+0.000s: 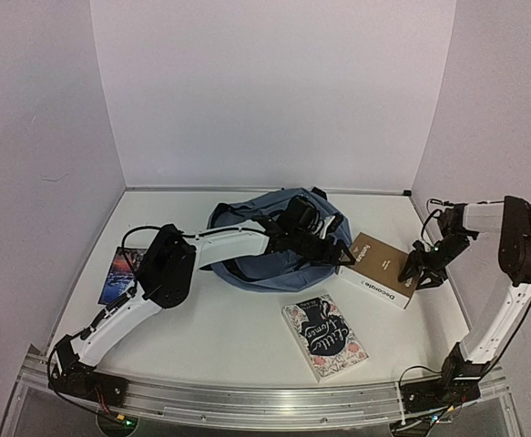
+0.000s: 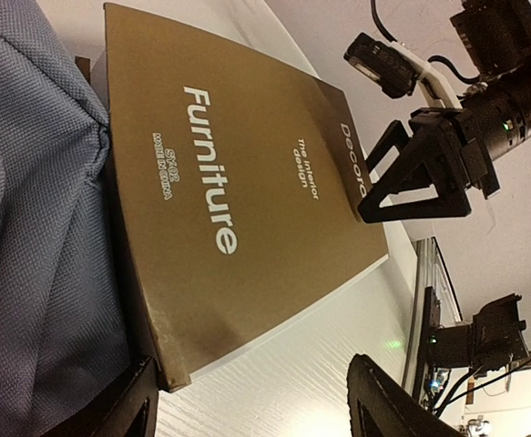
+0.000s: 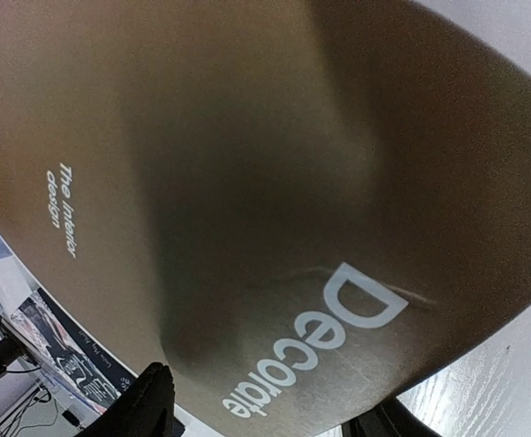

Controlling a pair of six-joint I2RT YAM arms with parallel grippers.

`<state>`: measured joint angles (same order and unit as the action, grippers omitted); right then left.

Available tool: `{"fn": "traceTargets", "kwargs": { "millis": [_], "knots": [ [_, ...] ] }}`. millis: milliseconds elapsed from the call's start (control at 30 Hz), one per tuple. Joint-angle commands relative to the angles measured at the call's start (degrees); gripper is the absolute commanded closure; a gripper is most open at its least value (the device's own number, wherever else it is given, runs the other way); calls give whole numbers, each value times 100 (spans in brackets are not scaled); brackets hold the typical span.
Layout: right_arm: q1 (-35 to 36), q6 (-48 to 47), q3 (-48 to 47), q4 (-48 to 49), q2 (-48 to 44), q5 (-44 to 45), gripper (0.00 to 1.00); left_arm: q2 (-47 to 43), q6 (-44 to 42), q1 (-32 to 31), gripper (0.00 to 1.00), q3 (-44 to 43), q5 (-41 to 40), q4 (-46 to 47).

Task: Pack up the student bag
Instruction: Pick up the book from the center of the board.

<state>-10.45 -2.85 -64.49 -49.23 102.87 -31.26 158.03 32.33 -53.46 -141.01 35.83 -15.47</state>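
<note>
Your student bag (image 1: 256, 211) slumps mid-table (image 1: 229, 337) toward the back, soft and floppy, so it will likely sag unless you pinch its opening rim, while your left gripper (image 2: 251, 401) and right gripper (image 1: 418, 270), both with jaws apart, bracket the brown book (image 1: 379, 270) just beside it.

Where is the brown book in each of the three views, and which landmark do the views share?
Top external: the brown book lies right of centre, beside the blue bag.
Left wrist: it fills the middle, bag at left.
Right wrist: it fills nearly the whole picture.
Shared landmark: the white word Decorate on it.
</note>
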Motion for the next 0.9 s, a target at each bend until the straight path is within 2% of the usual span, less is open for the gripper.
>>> {"fn": "traceTargets", "kwargs": {
  "millis": [0,133,200,300,433,567,733,867],
  "knots": [
    [319,-14,-110,64,36,6,39,72,86,-16,29,-114,-47,265],
    [334,-41,-72,94,79,105,39,111,101,-16,32,-105,-55,283],
    [336,-75,-57,135,98,79,41,104,110,-24,40,-90,45,350],
    [340,-125,-62,152,0,-9,48,-52,13,-51,57,47,112,430],
    [335,-149,-77,139,-630,-173,59,-470,-317,-144,74,333,-22,454],
    [337,-193,-74,128,-1356,-273,65,-809,-536,-240,87,341,-130,354],
    [338,-331,26,68,-1931,-265,67,-1319,-844,-386,94,544,-373,329],
    [345,-308,-9,53,-2036,-478,69,-1755,-946,-406,96,806,-559,338]
  ]
}}
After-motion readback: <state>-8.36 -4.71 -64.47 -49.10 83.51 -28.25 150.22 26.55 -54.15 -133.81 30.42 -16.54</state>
